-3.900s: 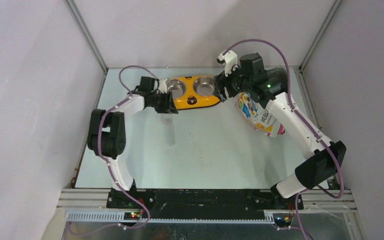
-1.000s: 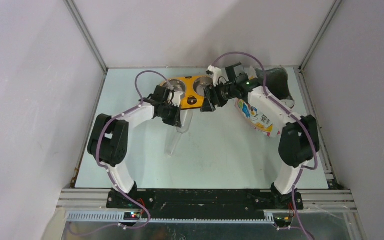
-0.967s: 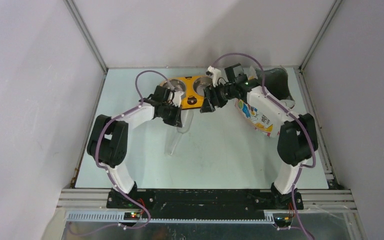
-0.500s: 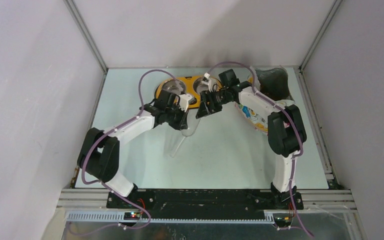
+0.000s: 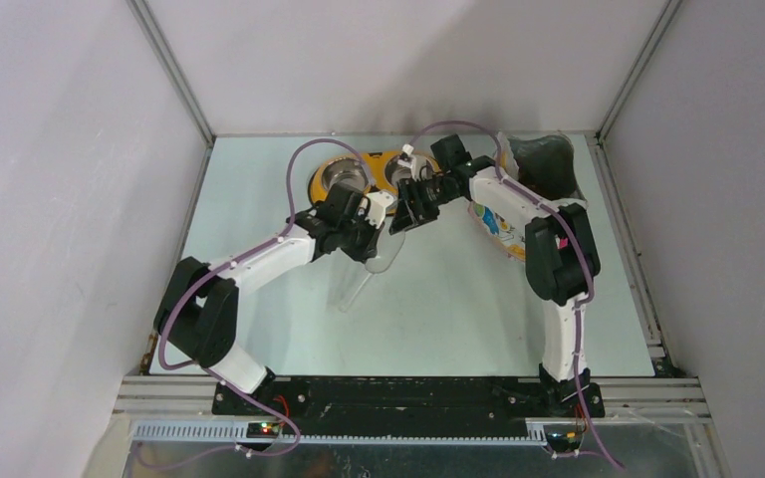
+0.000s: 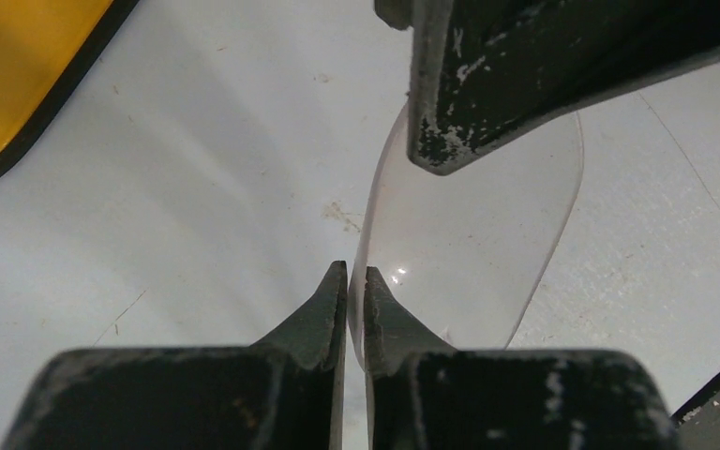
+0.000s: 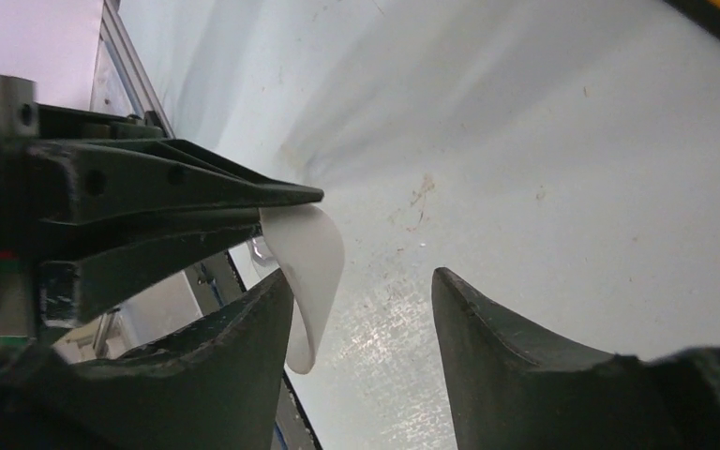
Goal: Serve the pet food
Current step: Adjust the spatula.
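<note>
Left gripper is pressed nearly together, pinching the thin wall of the scoop. Right gripper has its jaws spread, facing the left one. One of its fingers is just beside the scoop's lip; can't tell if it touches.

Hard to see: from above, the left gripper and right gripper nearly meet, and the scoop is only a faint clear shape running toward the near side. No kibble can be made out in any view. The food bag is mostly behind the right forearm on the far right of the table. Only a strip of its print and the dark open top by the far-right corner show. The left wrist view is cut off at one yellow corner of the bowl.

Versus about four seconds back: the grippers were at opposite ends of the bowl and are now together in front of its middle. The right elbow has folded in toward the centre, uncovering the bag's top. Over the last second the scoop has travelled right with the left gripper.

Containers: the left steel cup shows bare metal, though it is small in frame. The right cup is mostly hidden by the right wrist. The table shows plainly through the scoop's wall.
</note>
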Robot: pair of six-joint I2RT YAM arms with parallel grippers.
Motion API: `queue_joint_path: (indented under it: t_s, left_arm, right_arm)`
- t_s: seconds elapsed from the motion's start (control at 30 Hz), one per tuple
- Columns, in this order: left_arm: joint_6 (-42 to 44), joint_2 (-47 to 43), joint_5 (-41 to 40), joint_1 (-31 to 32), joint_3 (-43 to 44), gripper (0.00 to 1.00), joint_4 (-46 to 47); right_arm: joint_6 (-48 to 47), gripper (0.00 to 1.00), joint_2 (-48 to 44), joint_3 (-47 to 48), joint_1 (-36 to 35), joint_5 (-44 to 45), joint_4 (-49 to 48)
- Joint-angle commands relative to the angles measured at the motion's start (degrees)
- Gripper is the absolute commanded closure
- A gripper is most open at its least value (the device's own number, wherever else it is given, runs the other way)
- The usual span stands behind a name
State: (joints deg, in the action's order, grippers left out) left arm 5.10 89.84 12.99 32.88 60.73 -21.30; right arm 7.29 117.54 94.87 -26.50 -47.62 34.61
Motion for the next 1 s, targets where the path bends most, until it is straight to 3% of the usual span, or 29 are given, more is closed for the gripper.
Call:
queue_joint_path:
  t_s: [0.0,0.3,0.53,0.6,0.67,0.7,0.77,0.97]
  left_arm:
    - [1.48,-2.96,-1.4,0.37,-0.21,0.91,2.39]
    - [1.57,-2.33,-0.78,0.53,0.02,0.91,2.02]
    - [1.95,-2.25,-0.86,0.81,0.16,0.82,1.64]
    - [1.97,-2.2,-0.89,0.9,0.3,0.72,1.54]
    - [2.01,-2.26,-0.79,0.95,0.51,0.56,1.22]
    - [2.06,-2.34,-0.87,0.95,0.61,0.43,1.11]
    - [2.17,-2.78,-1.02,0.94,1.0,0.31,0.71]
    - [3.22,-7.95,-2.99,0.1,1.08,0.03,0.42]
  right_arm:
    - [-2.1,0.43,1.36,3.17,-0.71,0.48,3.61]
    - [-4.0,0.59,1.61,4.37,-2.1,1.09,5.48]
    - [-4.21,0.82,1.72,4.78,-2.4,2.54,5.73]
    - [-4.3,0.88,1.66,4.77,-2.4,2.87,5.81]
    - [-4.3,0.92,1.58,4.87,-2.29,3.08,5.84]
    - [-4.3,0.93,1.45,4.88,-2.22,3.15,5.85]
    - [-4.28,0.98,1.25,4.86,-1.98,3.36,5.79]
    - [-3.74,1.0,0.02,4.63,-0.62,3.09,5.45]
